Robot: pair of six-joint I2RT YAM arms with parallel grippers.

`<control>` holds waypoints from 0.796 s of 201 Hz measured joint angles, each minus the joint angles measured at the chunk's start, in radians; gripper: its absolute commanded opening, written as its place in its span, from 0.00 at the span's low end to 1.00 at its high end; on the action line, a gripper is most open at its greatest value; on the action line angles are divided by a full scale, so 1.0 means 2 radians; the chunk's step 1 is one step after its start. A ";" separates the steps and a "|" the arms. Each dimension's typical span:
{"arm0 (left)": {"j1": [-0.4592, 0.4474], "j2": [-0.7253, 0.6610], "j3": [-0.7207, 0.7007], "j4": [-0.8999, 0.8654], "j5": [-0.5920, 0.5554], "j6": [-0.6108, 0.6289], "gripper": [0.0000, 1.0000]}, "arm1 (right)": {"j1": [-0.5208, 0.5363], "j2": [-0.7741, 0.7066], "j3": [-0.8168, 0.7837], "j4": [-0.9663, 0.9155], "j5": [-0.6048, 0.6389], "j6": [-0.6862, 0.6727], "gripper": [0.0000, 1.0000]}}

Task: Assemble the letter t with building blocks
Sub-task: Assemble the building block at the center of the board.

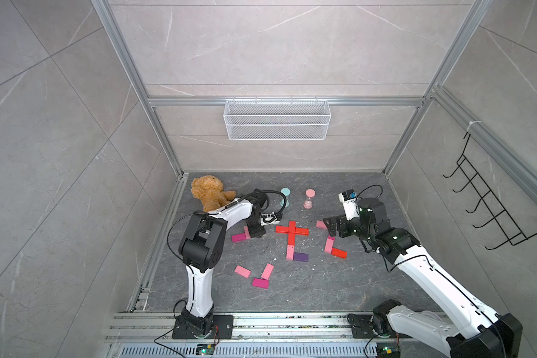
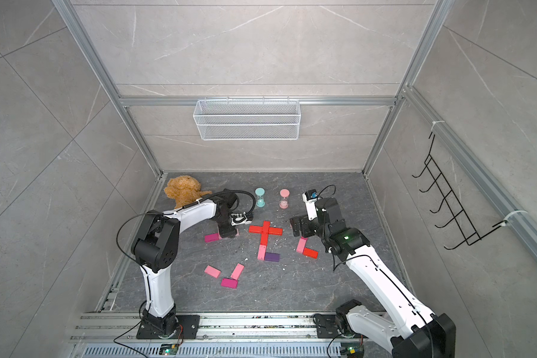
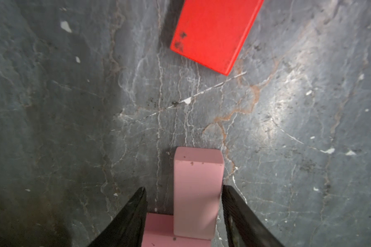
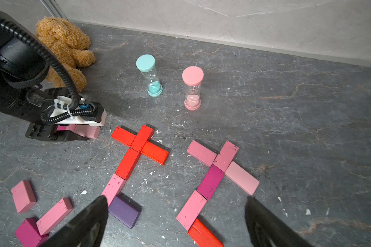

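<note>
Blocks (image 1: 242,271) looked light, stiff and slick-painted, and the narrow sides seemed best to pinch. Left claw (image 3: 184,188) stood parted around a pink block (image 3: 198,171) near the red cross (image 1: 292,231). Right claw (image 4: 176,197) gaped empty opposite.

Operator: Where is the assembled figure in a top view?
Technician: Frame centre, the red cross (image 2: 265,230). A pink stem brick (image 2: 262,252) continues its stem downward; a purple brick (image 2: 272,256) touches that brick's right side.
Operator: And the loose bricks?
Technician: Lower centre: a three-brick cluster (image 2: 237,271), pink and magenta. Left of the cross, a magenta brick (image 2: 211,237) lies beside the left gripper (image 2: 228,235). Right of it, a pink brick (image 2: 301,245) touches a red brick (image 2: 310,253).
</note>
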 measured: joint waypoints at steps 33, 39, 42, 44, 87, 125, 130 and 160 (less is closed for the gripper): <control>0.002 -0.013 0.012 0.000 0.009 -0.015 0.61 | 0.000 0.000 0.000 0.000 0.000 0.000 1.00; 0.002 -0.018 0.012 0.000 0.010 -0.018 0.61 | 0.000 0.000 0.000 0.000 0.000 0.000 1.00; 0.002 -0.022 0.012 0.000 0.011 -0.020 0.61 | 0.000 0.000 0.000 0.000 0.000 0.000 1.00; 0.002 -0.023 0.012 0.000 0.012 -0.021 0.61 | 0.000 0.000 0.000 0.000 0.000 0.000 1.00; 0.002 -0.089 0.014 -0.008 0.021 -0.066 0.63 | 0.000 0.000 0.000 0.000 0.000 0.000 1.00; -0.006 -0.173 0.004 -0.016 0.017 -0.142 0.63 | 0.000 0.000 0.000 0.000 0.000 0.000 1.00; -0.007 -0.187 -0.003 -0.015 0.016 -0.154 0.63 | 0.000 0.000 0.000 0.000 0.000 0.000 1.00; -0.025 -0.285 -0.064 -0.018 -0.004 -0.240 0.61 | 0.000 0.008 0.002 0.000 0.000 0.000 1.00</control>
